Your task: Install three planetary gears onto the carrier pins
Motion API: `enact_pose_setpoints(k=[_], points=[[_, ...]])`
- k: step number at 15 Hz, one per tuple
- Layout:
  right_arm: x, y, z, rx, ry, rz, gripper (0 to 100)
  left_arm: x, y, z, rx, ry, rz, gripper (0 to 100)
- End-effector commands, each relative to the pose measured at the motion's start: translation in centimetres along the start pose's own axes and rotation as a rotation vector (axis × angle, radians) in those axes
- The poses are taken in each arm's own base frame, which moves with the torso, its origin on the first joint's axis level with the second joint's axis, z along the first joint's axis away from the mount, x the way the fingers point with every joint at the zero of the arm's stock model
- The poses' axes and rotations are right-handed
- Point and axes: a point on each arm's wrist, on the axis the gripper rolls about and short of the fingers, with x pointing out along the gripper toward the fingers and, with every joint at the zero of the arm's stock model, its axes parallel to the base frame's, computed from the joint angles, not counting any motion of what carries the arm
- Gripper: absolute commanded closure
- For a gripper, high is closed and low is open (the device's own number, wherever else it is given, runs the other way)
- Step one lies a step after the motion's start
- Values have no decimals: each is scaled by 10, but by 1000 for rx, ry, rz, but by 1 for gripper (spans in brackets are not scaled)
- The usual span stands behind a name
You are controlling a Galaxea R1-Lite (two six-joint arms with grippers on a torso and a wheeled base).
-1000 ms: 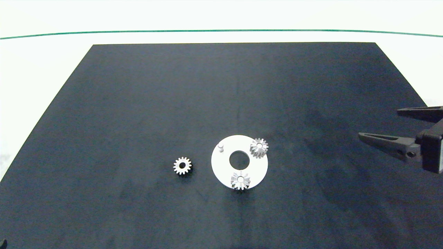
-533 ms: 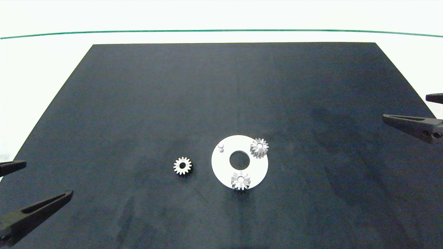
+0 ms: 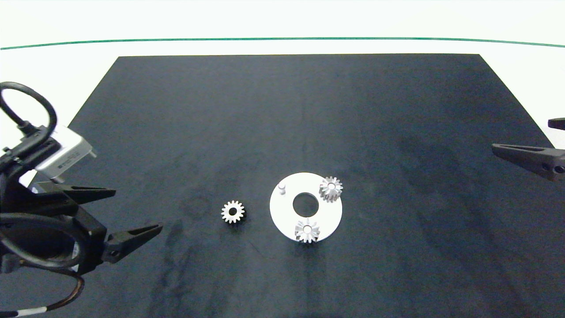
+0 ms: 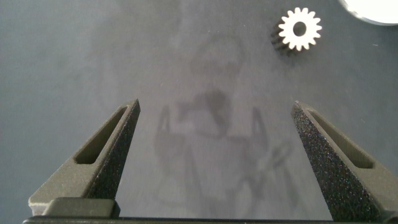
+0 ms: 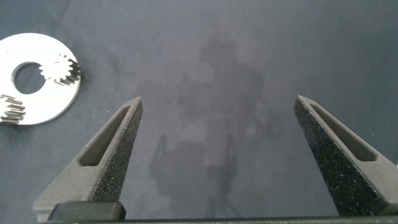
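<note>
The flat white round disc [image 3: 329, 218] with a large centre hole served as the landmark on the dark mat [image 3: 282, 110]. At the disc's near edge, one small silver toothed gear [image 3: 306, 230] sat on a pin. Level with the disc's centre and well apart toward the left arm's side, a third identical silver spur gear [image 3: 232, 212] with a dark bore lay flat on the mat, clear of everything. On the disc's far rim, toward the right arm's side, another silver gear [image 3: 330, 188] sat on its pin, while the short pale cylindrical peg [image 3: 282, 188] on the far rim's other side stood bare.

The left gripper [image 3: 128, 214] hung over the mat beyond the loose gear from the disc, fingers spread wide, holding nothing; nothing lay between it and that gear. The right gripper [image 5: 217, 162] was well off the disc's opposite side, likewise wide open and empty.
</note>
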Motion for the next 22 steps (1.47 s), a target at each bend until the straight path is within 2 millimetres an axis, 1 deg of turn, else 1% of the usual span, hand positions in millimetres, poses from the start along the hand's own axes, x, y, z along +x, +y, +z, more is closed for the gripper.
enact_pose_setpoints(k=[1, 2, 4, 5, 6, 8, 11, 13, 14, 16, 18, 20, 22], points=[[5, 1, -2, -3, 18, 5, 0, 26, -6, -1, 13, 80, -42, 0], [5, 1, -2, -3, 18, 5, 0, 28, -7, 2, 18, 82, -32, 0], [6, 1, -2, -3, 20, 3, 0, 27, -21, 6, 48, 76, -63, 0], [7, 1, -2, -4, 25, 4, 0, 27, -24, 6, 51, 77, -67, 0], [7, 1, -2, -4, 24, 5, 0, 32, -33, 8, 66, 83, -99, 0], [8, 2, -3, -5, 28, 8, 0, 35, -41, 10, 82, 91, -95, 0], [9, 2, -4, -7, 33, 9, 0, 48, -53, 17, 93, 104, -127, 0], [11, 2, -4, -7, 37, 10, 0, 56, -55, 17, 91, 130, -122, 0], [13, 3, -6, -8, 48, 12, 0, 63, -53, 24, 93, 127, -52, 0], [15, 3, -7, -9, 54, 14, 0, 65, -53, 32, 95, 101, -35, 0], [20, 4, -8, -10, 68, 17, 0, 75, -56, 32, 100, 123, -36, 0], [21, 4, -10, -10, 76, 19, 0, 78, -57, 33, 98, 125, -37, 0], [21, 4, -9, -10, 74, 18, 0, 82, -63, 32, 108, 134, -53, 0]])
